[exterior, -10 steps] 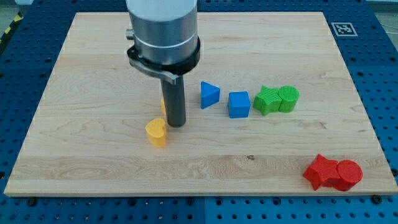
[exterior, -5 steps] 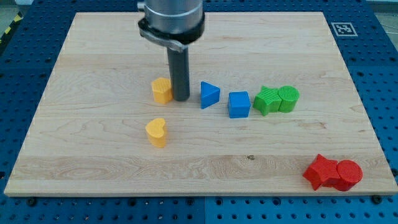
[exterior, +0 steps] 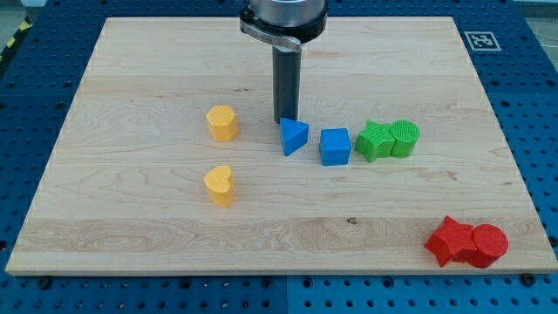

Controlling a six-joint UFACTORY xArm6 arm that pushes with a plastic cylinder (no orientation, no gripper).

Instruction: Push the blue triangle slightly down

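Pale wooden board (exterior: 131, 78) with visible grain lies on a blue perforated metal table (exterior: 536, 113); a black-and-white marker tag (exterior: 481, 40) sits at the board's upper right corner. Left of centre stand a yellow hexagonal block and, below it, a yellow heart-shaped block (exterior: 219, 185). At centre, my tip (exterior: 286, 119), a plain dark rod with no jaws, rests just above the blue triangle (exterior: 293, 135), seemingly touching its top edge. Rightward follow a blue cube (exterior: 335, 146), then a ridged green star-like block (exterior: 375, 140) touching a green cylinder (exterior: 404, 138). At lower right, a red star-like block (exterior: 447, 240) touches a red cylinder (exterior: 488, 244).
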